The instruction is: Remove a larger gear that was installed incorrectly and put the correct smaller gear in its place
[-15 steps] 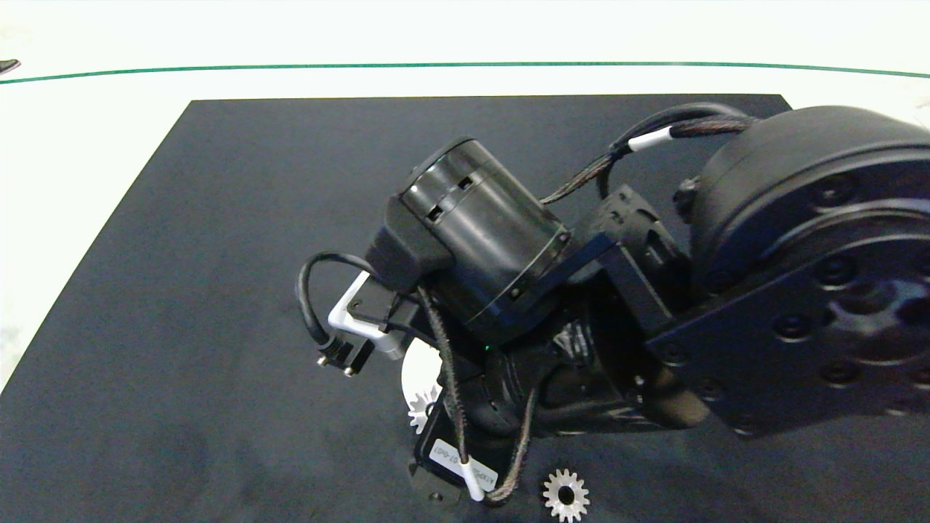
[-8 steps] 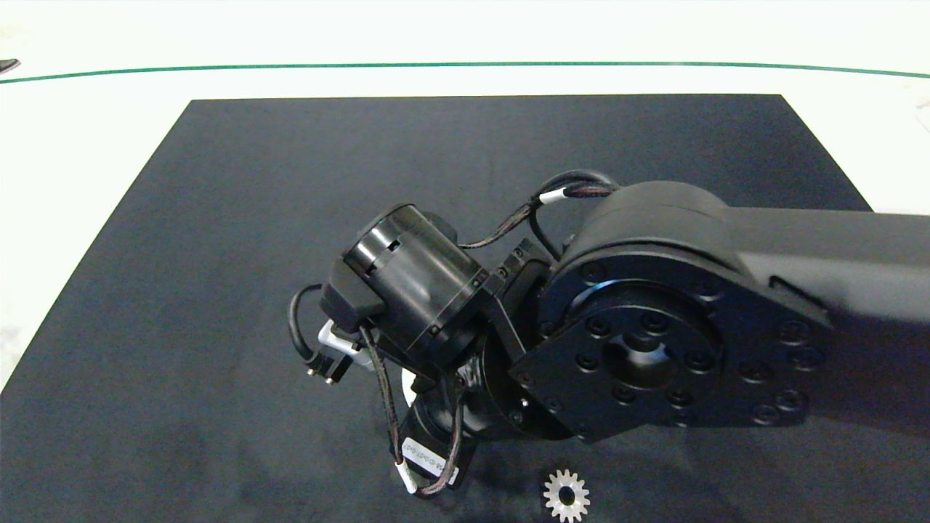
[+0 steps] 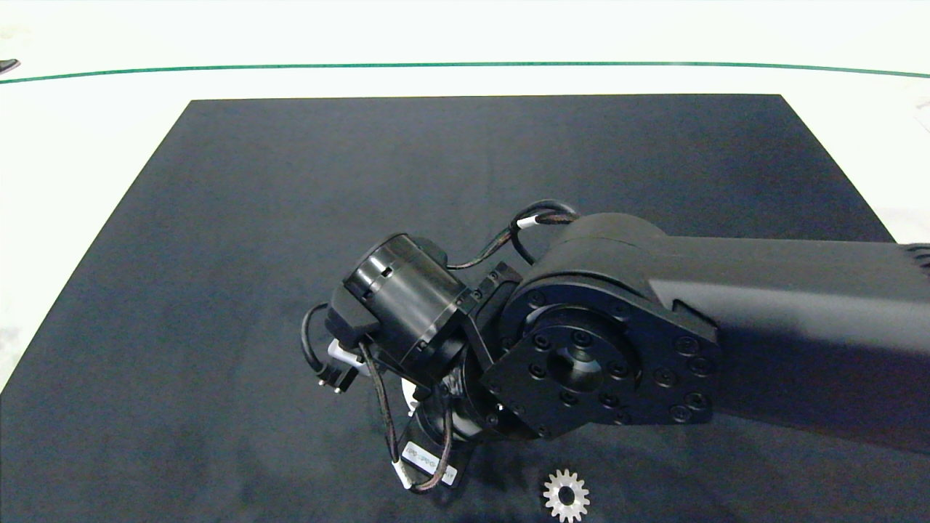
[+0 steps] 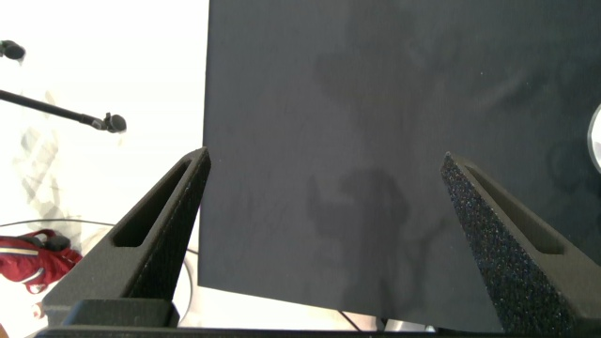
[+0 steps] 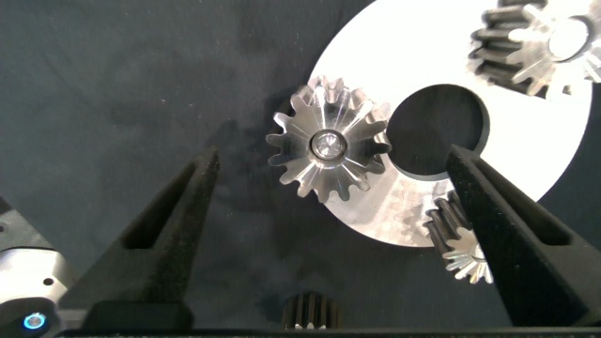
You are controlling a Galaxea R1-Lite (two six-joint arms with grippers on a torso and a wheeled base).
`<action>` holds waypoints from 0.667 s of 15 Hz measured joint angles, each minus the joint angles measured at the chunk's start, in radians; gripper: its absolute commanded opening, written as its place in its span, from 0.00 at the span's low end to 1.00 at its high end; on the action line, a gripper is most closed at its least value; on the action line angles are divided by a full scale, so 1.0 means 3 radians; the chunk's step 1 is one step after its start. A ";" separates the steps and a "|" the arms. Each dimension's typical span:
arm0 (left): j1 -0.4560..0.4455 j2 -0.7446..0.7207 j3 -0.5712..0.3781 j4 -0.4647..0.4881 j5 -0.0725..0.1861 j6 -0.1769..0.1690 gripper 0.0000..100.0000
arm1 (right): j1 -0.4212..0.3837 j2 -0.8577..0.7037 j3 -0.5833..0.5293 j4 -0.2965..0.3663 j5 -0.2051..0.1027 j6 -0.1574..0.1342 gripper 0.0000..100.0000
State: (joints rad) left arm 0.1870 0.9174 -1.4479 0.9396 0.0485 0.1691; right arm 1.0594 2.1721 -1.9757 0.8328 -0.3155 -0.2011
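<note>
Right gripper [image 5: 329,244] hangs with jaws wide apart over the large gear [image 5: 327,144], which sits on a pin at the disc [image 5: 526,202] rim, frame centre; small gear [image 3: 566,495] lies loose at bottom centre of head view. Risk: closing could nudge or tilt the gear, or clip neighbouring gears [image 5: 458,237]. Left gripper [image 4: 329,235] idles open over the mat [image 4: 376,113].

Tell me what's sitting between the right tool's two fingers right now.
In the right wrist view, the larger gear sits between the open right tool's fingers, mounted at the edge of the white disc, with a metal pin in its centre.
</note>
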 measured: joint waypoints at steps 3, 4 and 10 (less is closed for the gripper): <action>-0.0004 -0.0004 0.0000 0.0000 0.0000 0.0001 1.00 | -0.0018 0.0048 0.0005 0.0001 0.0000 0.0005 0.86; -0.0004 -0.0005 0.0000 0.0000 0.0000 0.0004 1.00 | -0.0028 0.0065 0.0005 0.0000 -0.0001 0.0005 0.85; -0.0006 -0.0010 0.0003 0.0000 -0.0001 0.0006 1.00 | -0.0029 0.0153 -0.0019 -0.0005 -0.0005 0.0001 0.73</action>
State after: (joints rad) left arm 0.1851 0.9145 -1.4470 0.9396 0.0481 0.1711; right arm 1.0506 2.2181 -1.9815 0.8313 -0.3170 -0.2006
